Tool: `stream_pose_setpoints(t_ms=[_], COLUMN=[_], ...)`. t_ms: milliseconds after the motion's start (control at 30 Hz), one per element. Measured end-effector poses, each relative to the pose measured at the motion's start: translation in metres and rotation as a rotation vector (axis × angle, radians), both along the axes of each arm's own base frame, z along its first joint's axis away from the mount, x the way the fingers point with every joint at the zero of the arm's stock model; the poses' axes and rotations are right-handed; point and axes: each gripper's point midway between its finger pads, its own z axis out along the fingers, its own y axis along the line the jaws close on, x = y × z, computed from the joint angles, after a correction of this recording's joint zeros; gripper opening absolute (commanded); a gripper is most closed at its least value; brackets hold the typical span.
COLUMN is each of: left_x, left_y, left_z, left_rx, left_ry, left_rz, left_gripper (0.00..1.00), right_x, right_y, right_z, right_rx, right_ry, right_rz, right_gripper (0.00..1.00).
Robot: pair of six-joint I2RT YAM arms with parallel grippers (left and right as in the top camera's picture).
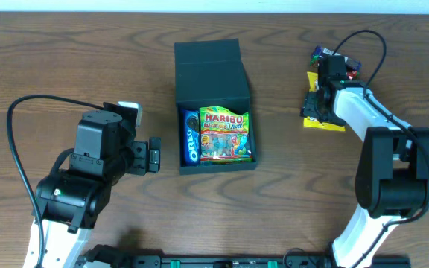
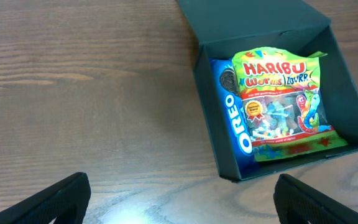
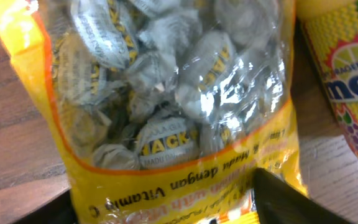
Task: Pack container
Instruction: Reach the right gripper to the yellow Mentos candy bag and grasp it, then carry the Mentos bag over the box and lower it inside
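Observation:
The black container stands open mid-table with its lid folded back. Inside lie a Haribo bag and a blue Oreo pack; the left wrist view shows the same container, Haribo bag and Oreo pack. My left gripper is open left of the container, with only bare table between its fingers. My right gripper is down over a yellow candy bag. Its fingers straddle the lower end of the bag, the right finger against the wrapper.
A yellow Mentos pack lies right beside the candy bag. More small packets sit behind the right gripper at the back right. Arm cables loop over both sides of the table.

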Motion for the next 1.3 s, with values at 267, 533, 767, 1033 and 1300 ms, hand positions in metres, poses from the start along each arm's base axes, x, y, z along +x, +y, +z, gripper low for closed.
stream_pose_setpoints(t_ms=[267, 533, 767, 1033, 1300], left_x=[0.000, 0.000, 0.001, 0.000, 0.000], left_y=[0.000, 0.000, 0.000, 0.000, 0.000], left_z=[0.000, 0.000, 0.000, 0.000, 0.000], left_rx=[0.000, 0.000, -0.001, 0.000, -0.001], left_ry=[0.000, -0.002, -0.003, -0.002, -0.003], left_rz=[0.000, 0.000, 0.000, 0.000, 0.000], left_gripper=[0.95, 0.95, 0.95, 0.95, 0.95], right_x=[-0.011, -0.025, -0.009, 0.017, -0.014], right_y=[-0.001, -0.002, 0.017, 0.105, 0.170], right_z=[-0.001, 0.016, 0.069, 0.131, 0.134], right_rx=[-0.010, -0.011, -0.002, 0.070, 0.253], right_ry=[0.050, 0.143, 0.153, 0.015, 0.073], right_rz=[-0.006, -0.026, 0.014, 0.133, 0.025], right_gripper=[0.31, 0.01, 0.01, 0.01, 0.02])
